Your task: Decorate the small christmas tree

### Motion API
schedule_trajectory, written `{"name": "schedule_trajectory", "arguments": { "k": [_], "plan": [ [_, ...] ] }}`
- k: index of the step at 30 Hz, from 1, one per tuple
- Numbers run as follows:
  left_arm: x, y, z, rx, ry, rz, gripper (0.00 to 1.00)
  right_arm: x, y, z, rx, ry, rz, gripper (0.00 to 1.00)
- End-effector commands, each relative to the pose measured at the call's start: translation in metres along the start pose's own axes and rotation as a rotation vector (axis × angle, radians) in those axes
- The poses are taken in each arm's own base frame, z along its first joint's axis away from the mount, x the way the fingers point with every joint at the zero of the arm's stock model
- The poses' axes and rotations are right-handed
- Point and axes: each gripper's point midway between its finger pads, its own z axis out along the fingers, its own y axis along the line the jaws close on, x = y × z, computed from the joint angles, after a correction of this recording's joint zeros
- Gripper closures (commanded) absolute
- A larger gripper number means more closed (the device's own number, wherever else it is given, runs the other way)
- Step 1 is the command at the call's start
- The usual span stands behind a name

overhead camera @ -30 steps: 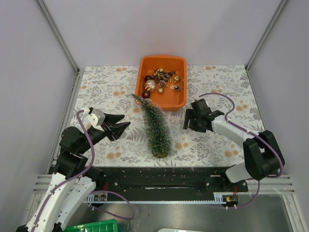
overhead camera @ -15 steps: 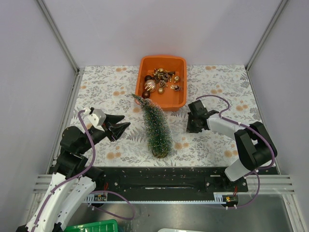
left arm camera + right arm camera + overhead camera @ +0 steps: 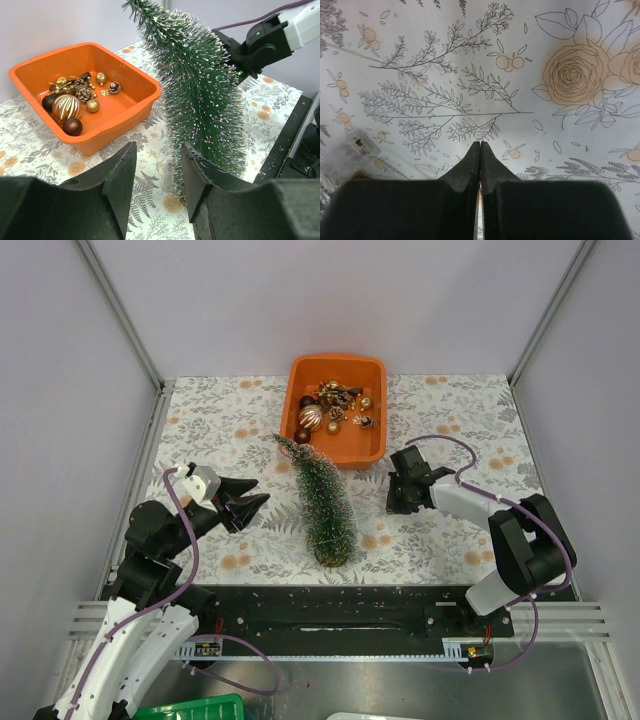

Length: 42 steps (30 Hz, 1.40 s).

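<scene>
The small christmas tree (image 3: 325, 505) stands on its brown base mid-table, dark green with white tips, leaning a little toward the orange tray (image 3: 338, 362). In the left wrist view the tree (image 3: 200, 85) rises just ahead of my left gripper (image 3: 159, 150), whose jaws stand apart with nothing held between them. That left gripper (image 3: 255, 505) sits left of the tree. My right gripper (image 3: 393, 502) is right of the tree, pointing down at the cloth. The right gripper (image 3: 480, 150) is shut with nothing held.
The tray (image 3: 125, 117) holds several ornaments (image 3: 330, 410): brown and gold balls, pinecones, small gold pieces. A small clear plastic piece (image 3: 350, 150) lies on the cloth by the tree's base. White walls ring the table, and a black rail runs along the near edge.
The right gripper has closed from open to shut, empty, and its arm has drawn in slightly toward the table. The left arm and the tree have not moved.
</scene>
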Motion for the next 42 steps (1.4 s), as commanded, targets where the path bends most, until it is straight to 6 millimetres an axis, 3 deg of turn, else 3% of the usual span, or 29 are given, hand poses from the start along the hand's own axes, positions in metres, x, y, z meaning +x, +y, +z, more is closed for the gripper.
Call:
{"name": "schedule_trajectory", "arguments": {
  "k": [1,4,11,15,19,21,27,31,33,37,42],
  "plan": [
    [-0.024,0.001,-0.003,-0.016,-0.062,0.045,0.55,-0.040,0.015,-0.049,-0.050,-0.139,-0.022,1.00],
    [-0.024,0.002,-0.004,-0.020,-0.054,0.052,0.55,-0.052,0.008,-0.094,-0.036,-0.244,-0.031,1.00],
    [-0.023,-0.004,-0.007,0.001,-0.059,0.031,0.55,-0.054,-0.047,-0.185,0.147,-0.428,0.006,1.00],
    [-0.024,-0.008,-0.007,0.020,-0.060,0.019,0.55,-0.057,-0.054,-0.251,0.099,-0.574,0.054,1.00],
    [-0.025,-0.010,-0.006,0.029,-0.062,0.018,0.55,-0.041,-0.038,-0.300,-0.074,-0.603,0.020,1.00],
    [-0.025,-0.010,-0.006,0.033,-0.064,0.014,0.55,-0.024,-0.022,-0.318,-0.211,-0.585,-0.020,1.00],
    [-0.027,-0.012,-0.005,0.049,-0.068,0.004,0.55,0.025,-0.004,-0.367,-0.466,-0.563,-0.123,1.00],
    [-0.033,-0.017,-0.005,0.080,-0.082,0.003,0.55,0.062,0.029,-0.408,-0.767,-0.545,-0.286,1.00],
    [-0.034,-0.019,-0.004,0.090,-0.078,-0.012,0.57,0.076,0.042,-0.418,-0.879,-0.509,-0.355,1.00],
    [-0.036,-0.020,-0.007,0.092,-0.088,-0.003,0.58,0.074,0.060,-0.414,-0.950,-0.451,-0.427,1.00],
    [-0.039,-0.024,-0.009,0.107,-0.093,0.005,0.58,0.050,0.085,-0.423,-1.015,-0.465,-0.531,1.00]
  ]
}}
